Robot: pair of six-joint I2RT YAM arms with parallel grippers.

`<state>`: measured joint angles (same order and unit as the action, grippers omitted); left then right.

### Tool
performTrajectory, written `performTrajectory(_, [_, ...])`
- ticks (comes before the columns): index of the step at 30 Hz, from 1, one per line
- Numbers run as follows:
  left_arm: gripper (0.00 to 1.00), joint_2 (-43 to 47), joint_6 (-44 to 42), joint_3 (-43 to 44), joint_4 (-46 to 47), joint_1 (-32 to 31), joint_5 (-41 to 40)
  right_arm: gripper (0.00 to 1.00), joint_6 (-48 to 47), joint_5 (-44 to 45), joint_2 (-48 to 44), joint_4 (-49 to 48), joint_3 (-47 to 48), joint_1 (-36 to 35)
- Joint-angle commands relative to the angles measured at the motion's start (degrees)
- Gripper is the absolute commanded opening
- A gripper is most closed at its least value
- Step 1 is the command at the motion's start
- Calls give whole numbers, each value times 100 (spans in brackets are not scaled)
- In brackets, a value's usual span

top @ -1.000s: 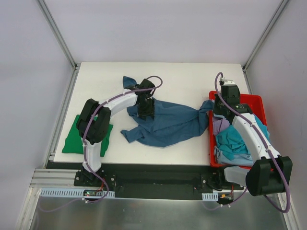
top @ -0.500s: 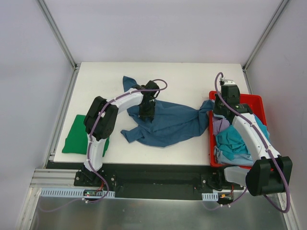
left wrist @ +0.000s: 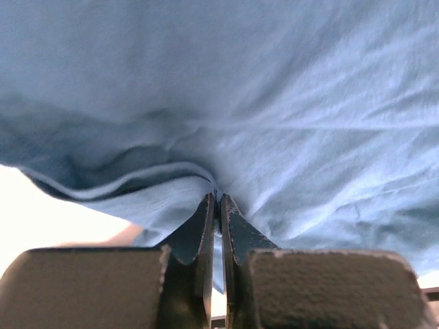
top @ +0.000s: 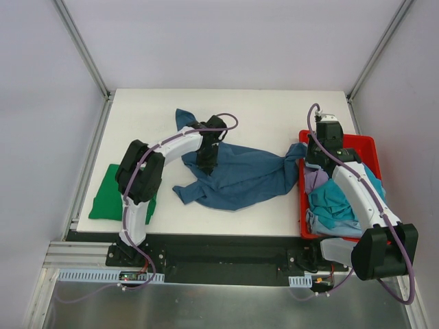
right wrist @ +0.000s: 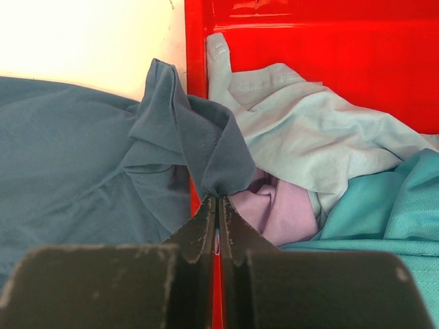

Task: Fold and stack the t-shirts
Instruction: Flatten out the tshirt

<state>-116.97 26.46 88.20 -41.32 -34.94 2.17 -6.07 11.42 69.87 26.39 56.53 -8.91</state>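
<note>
A dark teal-blue t-shirt (top: 240, 177) lies crumpled across the middle of the table, one end draped over the red bin's left rim. My left gripper (top: 206, 159) is shut on a fold of this shirt (left wrist: 288, 116) near its upper left part. My right gripper (top: 310, 159) is shut on the shirt's right end (right wrist: 206, 147) at the bin's rim. A folded bright green t-shirt (top: 116, 193) lies at the table's left edge. Teal (right wrist: 391, 205), light blue (right wrist: 309, 130) and lavender (right wrist: 281, 205) shirts lie in the bin.
The red plastic bin (top: 357, 142) stands at the table's right side, its left wall (right wrist: 194, 41) next to my right gripper. White table surface (top: 274, 113) shows behind the shirt and along the front edge.
My left arm's elbow has shifted slightly left and its gripper has moved a little left and closed on the shirt fold. The right arm has not moved.
</note>
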Motion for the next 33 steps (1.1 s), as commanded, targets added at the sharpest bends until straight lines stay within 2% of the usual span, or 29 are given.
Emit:
performTrajectory(1, [0, 964, 140, -171, -306, -31, -550, 0, -70, 71, -131, -38, 51, 29])
performTrajectory(6, [0, 2070, 307, -269, -315, 110, -1393, 0, -96, -157, -578, -266, 121, 38])
performTrajectory(12, [0, 3353, 264, 249, -307, 435, -2747, 0, -193, -447, -1158, -328, 682, 29])
performTrajectory(15, [0, 3899, 80, 775, -307, 584, -3397, 0, -298, -605, -1282, -135, 1357, 29])
performTrajectory(19, [0, 4260, -395, 2101, -289, 602, -3996, 0, -413, -878, -1370, 234, 2422, 29])
performTrajectory(27, [0, 4884, -1388, 3887, -157, 602, -3532, 0, -712, -2011, -1730, 569, 4435, 29])
performTrajectory(33, [0, 5596, -1565, 4337, 185, 602, -2592, 0, -440, -2521, -1845, 402, 5516, 21])
